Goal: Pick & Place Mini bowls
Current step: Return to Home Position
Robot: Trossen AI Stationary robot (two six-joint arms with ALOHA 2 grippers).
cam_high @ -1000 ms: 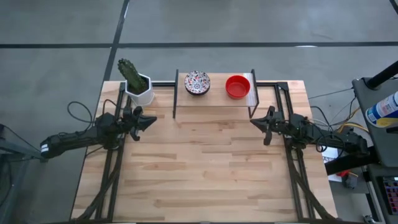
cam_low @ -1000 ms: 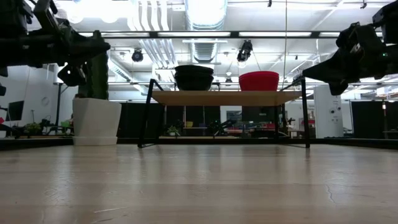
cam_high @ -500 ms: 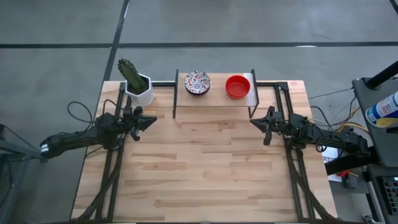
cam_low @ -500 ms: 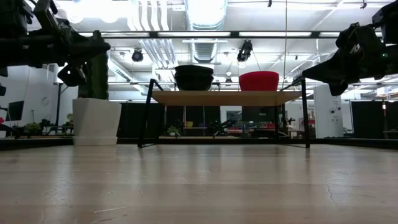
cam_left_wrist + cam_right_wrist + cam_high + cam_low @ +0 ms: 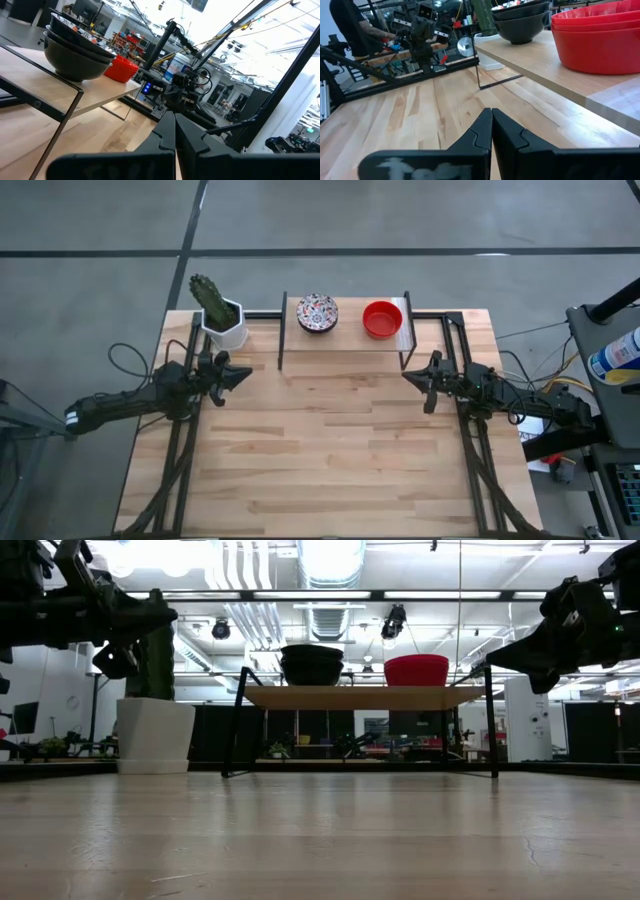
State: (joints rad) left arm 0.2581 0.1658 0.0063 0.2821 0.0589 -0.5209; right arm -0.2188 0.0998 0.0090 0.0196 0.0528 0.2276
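A stack of floral-patterned mini bowls [image 5: 317, 312] and a stack of red mini bowls [image 5: 382, 319] sit side by side on a small raised wooden shelf [image 5: 342, 337] at the table's far edge. In the low view the floral stack [image 5: 312, 665] looks dark and the red stack [image 5: 416, 670] stands to its right. My left gripper [image 5: 243, 373] hovers above the table left of the shelf, shut and empty; its fingertips [image 5: 175, 116] meet. My right gripper [image 5: 408, 376] hovers right of the shelf, shut and empty, fingertips [image 5: 491, 111] together.
A white hexagonal pot with a cactus [image 5: 222, 320] stands at the far left corner, just behind my left gripper. The shelf rests on thin black metal legs [image 5: 236, 730]. Black arm frames run along both table sides. Bare wood [image 5: 330, 450] spreads across the table's middle and near part.
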